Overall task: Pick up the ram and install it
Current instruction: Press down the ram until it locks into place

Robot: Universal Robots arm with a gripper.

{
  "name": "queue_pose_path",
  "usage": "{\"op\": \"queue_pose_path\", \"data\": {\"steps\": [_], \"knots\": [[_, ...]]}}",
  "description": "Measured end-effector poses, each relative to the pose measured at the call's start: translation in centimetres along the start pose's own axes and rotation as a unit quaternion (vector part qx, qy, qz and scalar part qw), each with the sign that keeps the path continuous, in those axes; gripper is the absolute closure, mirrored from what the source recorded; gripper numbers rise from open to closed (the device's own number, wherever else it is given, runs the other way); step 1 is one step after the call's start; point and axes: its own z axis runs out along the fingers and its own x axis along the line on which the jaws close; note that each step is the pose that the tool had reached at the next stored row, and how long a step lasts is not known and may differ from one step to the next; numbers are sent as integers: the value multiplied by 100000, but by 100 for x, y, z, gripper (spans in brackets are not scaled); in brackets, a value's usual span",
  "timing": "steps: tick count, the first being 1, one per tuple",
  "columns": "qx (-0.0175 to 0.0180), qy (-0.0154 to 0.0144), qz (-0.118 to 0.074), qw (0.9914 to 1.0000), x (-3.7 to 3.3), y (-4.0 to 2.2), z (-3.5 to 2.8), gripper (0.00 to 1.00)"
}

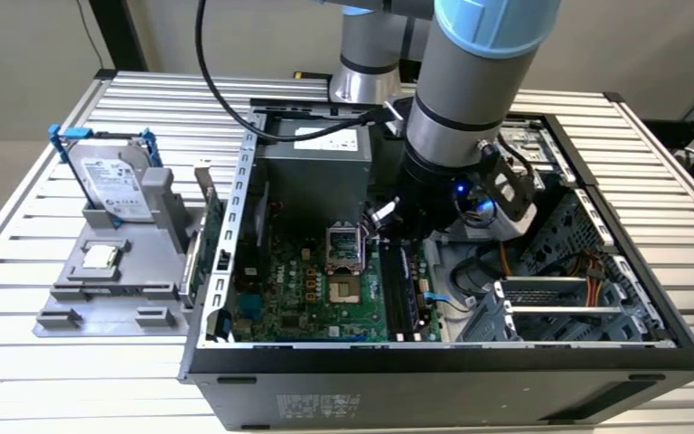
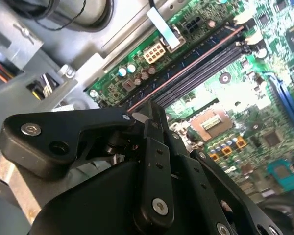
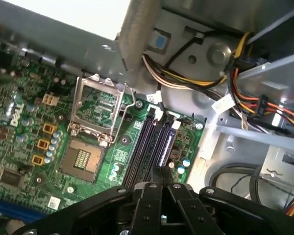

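Note:
My gripper (image 1: 398, 237) reaches down into the open computer case, over the green motherboard (image 1: 311, 289). In both wrist views its two black fingers stand close together, shut on the ram. The ram (image 2: 196, 61) is a thin dark stick seen edge-on. It lies in line with the long black slots (image 2: 213, 66) and right at the outermost one. In the first wrist view the ram (image 3: 165, 147) runs out from the gripper (image 3: 162, 172) beside an empty slot (image 3: 142, 147). I cannot tell whether the ram sits fully in its slot.
The open processor socket (image 3: 95, 110) lies beside the slots. Bundled cables (image 3: 264, 105) and a metal drive cage (image 1: 564, 303) crowd the case wall past the slots. Outside the case, on the exterior view's left, a silver hard drive (image 1: 112, 185) in a blue bracket stands on a grey holder (image 1: 106, 289).

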Motion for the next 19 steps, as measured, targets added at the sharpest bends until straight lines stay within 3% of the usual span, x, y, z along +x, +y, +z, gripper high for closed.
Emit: {"op": "queue_pose_path", "data": {"steps": [5, 11, 14, 19], "knots": [[-62, -74, -4279, 99908, 0, 0, 0, 100], [-85, -227, -8517, 99636, 0, 0, 0, 100], [-95, -313, -10605, 99436, 0, 0, 0, 100], [-226, -265, -14833, 98893, 0, 0, 0, 100]]}}
